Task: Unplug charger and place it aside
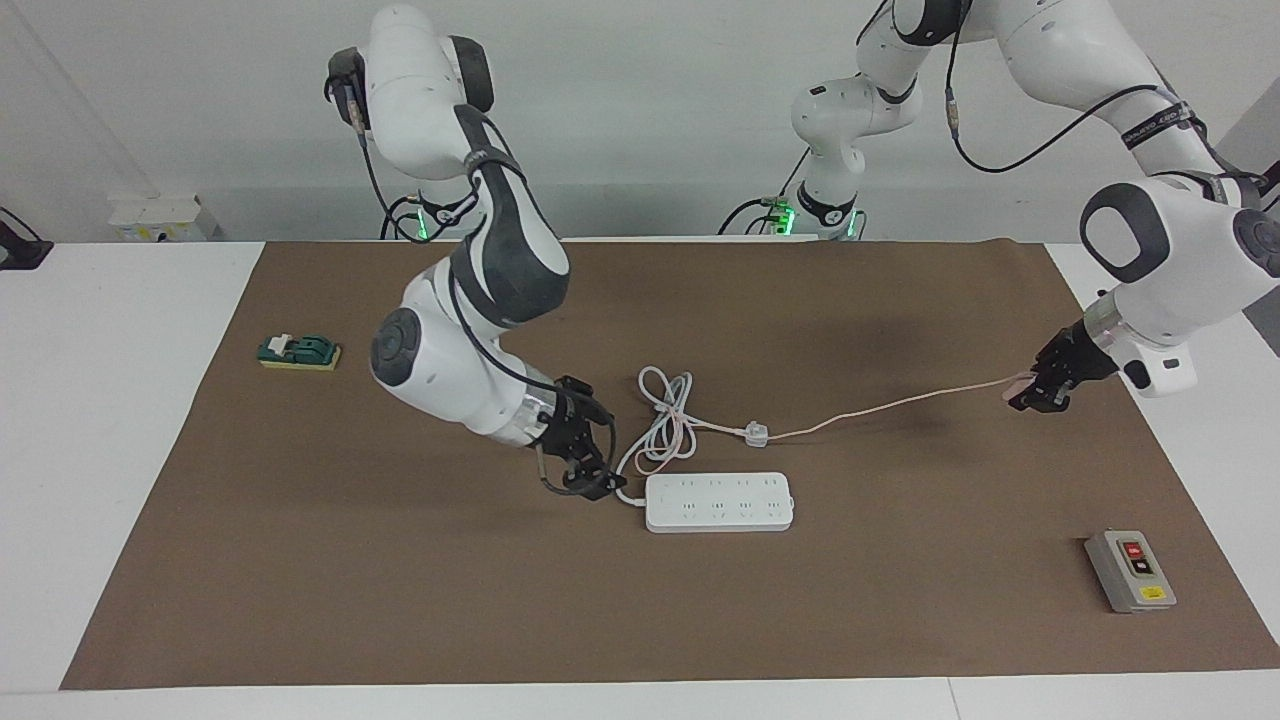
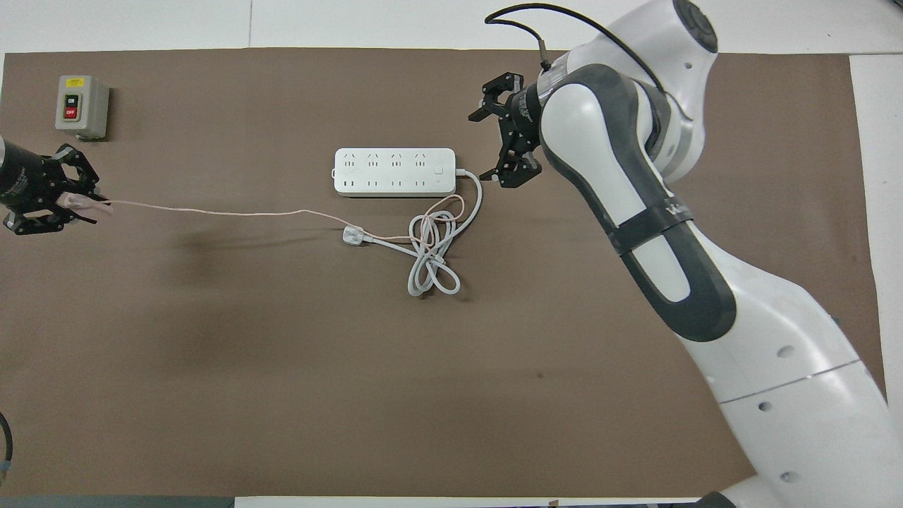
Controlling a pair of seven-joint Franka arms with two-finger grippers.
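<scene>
One step done: the charger (image 1: 1018,384) is already out of the power strip (image 1: 719,501).
Charger: you see it clenched in the left gripper (image 1: 1036,396) above the mat's (image 1: 300,560) left-arm edge, pink cable (image 1: 880,405) trailing.
Left: set it down.
Right gripper (image 1: 588,478): unclenched beside the strip.

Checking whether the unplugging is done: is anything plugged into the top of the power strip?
No. The power strip shows only bare sockets on top. The charger is shut in the left gripper, its cable trailing back to the coil.
</scene>
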